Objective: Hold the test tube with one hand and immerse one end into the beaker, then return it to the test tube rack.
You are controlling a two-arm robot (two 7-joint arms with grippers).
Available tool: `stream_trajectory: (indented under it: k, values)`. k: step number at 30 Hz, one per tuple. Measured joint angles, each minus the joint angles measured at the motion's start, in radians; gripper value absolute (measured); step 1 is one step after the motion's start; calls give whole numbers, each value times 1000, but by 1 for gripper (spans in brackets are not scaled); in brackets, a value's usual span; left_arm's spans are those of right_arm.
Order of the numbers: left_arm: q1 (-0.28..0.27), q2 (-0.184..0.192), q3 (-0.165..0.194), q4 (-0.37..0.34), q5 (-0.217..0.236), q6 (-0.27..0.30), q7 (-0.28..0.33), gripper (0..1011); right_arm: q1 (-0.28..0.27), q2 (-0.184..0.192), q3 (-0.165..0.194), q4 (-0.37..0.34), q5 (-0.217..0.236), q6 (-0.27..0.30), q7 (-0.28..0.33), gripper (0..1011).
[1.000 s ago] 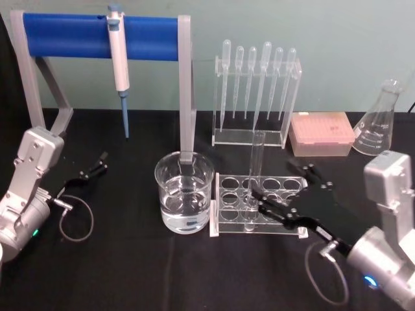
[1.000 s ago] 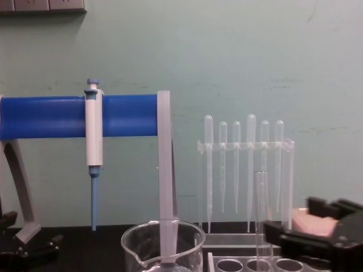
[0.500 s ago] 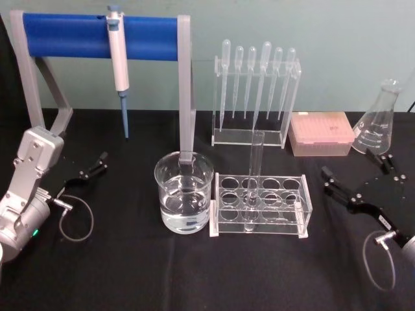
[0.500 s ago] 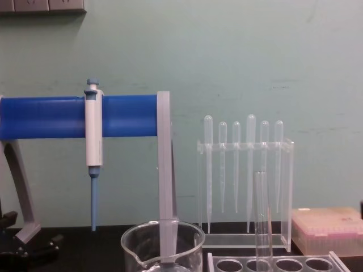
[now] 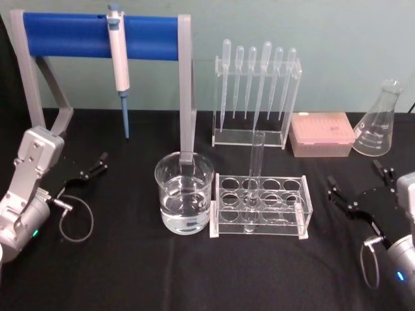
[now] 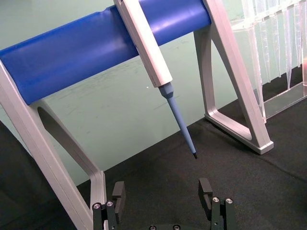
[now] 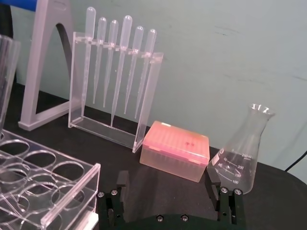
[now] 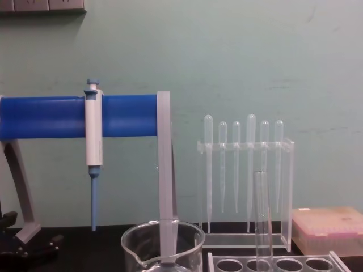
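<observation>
Fingers [image 7: 229, 203] of the right gripper [image 5: 360, 188] stand spread and empty, withdrawn rightward from the rack [image 5: 259, 206] since a second ago. Upright in a near hole, rim up, stands the test tube [image 5: 255, 175], right of the beaker [image 5: 184, 192]. Flask [image 7: 242, 152] markings read 250, 200, 100. Far left, the left gripper [image 5: 91, 168] rests parted and empty
</observation>
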Motion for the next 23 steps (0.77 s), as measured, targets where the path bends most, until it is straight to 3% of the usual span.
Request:
stream_trajectory:
  k: [5,23]
  values:
    - [0,0,0,0,0,0,0,1000,3,-22,4,31,-31,-44,-16,1002]
    - [0,0,0,0,0,0,0,1000,3,-17,2,28,-23,-37,-12,1002]
